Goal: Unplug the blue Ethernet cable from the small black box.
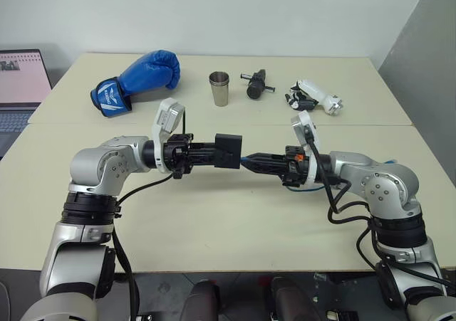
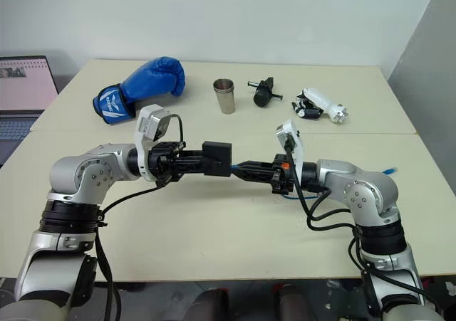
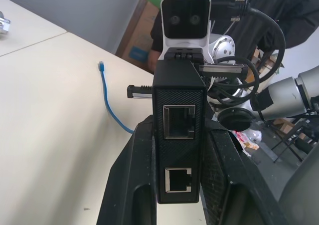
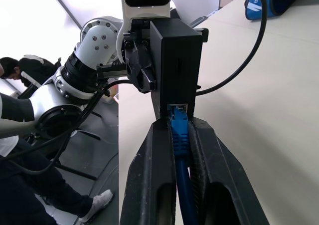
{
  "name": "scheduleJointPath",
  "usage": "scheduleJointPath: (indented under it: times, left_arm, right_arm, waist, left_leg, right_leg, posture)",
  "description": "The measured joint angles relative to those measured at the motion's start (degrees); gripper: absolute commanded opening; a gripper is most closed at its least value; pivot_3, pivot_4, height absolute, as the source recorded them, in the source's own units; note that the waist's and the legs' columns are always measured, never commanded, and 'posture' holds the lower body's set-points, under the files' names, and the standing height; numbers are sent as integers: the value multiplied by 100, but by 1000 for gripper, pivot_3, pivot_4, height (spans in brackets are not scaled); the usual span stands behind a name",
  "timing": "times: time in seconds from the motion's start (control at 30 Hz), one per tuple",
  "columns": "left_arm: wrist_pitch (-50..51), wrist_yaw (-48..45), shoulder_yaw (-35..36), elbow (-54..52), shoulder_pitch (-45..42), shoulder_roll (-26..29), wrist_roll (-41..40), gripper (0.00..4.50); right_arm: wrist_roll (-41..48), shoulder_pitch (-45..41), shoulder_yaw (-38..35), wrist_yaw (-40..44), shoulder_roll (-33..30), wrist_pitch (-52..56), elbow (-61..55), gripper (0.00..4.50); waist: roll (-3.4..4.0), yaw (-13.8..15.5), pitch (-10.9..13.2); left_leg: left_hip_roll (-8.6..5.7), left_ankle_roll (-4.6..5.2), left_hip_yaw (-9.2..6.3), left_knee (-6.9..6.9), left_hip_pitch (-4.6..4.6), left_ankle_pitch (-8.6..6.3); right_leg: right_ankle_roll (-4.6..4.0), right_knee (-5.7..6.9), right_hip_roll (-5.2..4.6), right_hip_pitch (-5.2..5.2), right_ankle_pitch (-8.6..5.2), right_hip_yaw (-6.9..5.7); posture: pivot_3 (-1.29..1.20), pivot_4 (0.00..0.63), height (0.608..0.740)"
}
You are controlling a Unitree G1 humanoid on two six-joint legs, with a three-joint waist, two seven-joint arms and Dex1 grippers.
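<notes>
Above cream tabletop (image 1: 214, 221), right gripper (image 1: 246, 162) clamped on blue Ethernet cable (image 4: 179, 130) at its plug, still seated in small black box (image 1: 228, 151) pinched by left gripper (image 1: 206, 152); risking a jam if pulled with latch unpressed.

Both arms are reaching inward above the table, forearms level. The left gripper (image 1: 214, 152) and right gripper (image 1: 251, 162) are pointing at each other (tips nearly meeting), each with its fingers pinched closed.
</notes>
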Motion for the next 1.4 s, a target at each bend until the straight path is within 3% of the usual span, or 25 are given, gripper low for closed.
scheduleJointPath:
  times: [0.13,0.27,0.47,0.77,0.93,1.1,1.3,1.4]
  left_arm:
    - [-51,-128,-58,-127,68,166,37,777]
    - [-241,-186,64,-16,329,693,268,777]
    - [-289,-147,115,4,540,728,286,777]
    - [-634,692,212,98,473,207,503,777]
    - [-742,968,271,94,411,68,515,777]
    - [-838,1314,335,87,424,-51,554,777]
    - [-1327,1942,476,233,413,-234,885,777]
    - [-1714,2478,568,404,420,-386,1186,777]
  right_arm:
    - [148,15,-3,-5,-49,181,-1,73]
    - [184,275,-343,-35,-535,279,96,45]
    - [-11,353,-420,-126,-574,32,277,44]
    - [-3262,-856,-19,-1999,51,-3896,4103,44]
    - [-3846,-1397,-62,-2370,206,-4970,5570,1452]
    - [-3915,-1382,-164,-2204,268,-5052,5671,2745]
    - [-3709,-960,-254,-1663,133,-4652,4341,4267]
    - [-3268,-529,-74,-856,-29,-4115,2940,4267]
  waist:
    - [0,-1,0]
    - [1,2,0]
    - [0,1,0]
    - [1,-14,1]
    - [1,-20,1]
    - [1,-18,1]
    - [1,-4,1]
    - [2,-6,1]
  left_leg:
    - [1,0,-1,0,-1,0]
    - [0,0,3,-1,0,0]
    - [1,0,2,0,-3,0]
    - [-1,0,17,2,-11,1]
    - [-1,-2,19,2,-28,2]
    - [-1,-2,21,3,-34,2]
    - [-3,-1,16,7,-32,3]
    - [-2,-1,13,7,-33,2]
  right_leg:
    - [0,0,0,0,0,0]
    - [0,-4,-1,-1,0,2]
    - [0,-2,1,-1,0,0]
    - [1,12,-2,-20,2,11]
    - [-2,18,-6,-36,2,13]
    - [-2,24,-13,-43,2,15]
    - [-2,31,-11,-42,2,10]
    - [-2,31,-8,-43,2,9]
  posture:
    - [0,150,740]
    - [0,150,740]
    - [0,150,740]
    - [0,150,740]
    - [0,150,740]
    - [0,150,740]
    - [0,150,740]
    - [0,150,740]
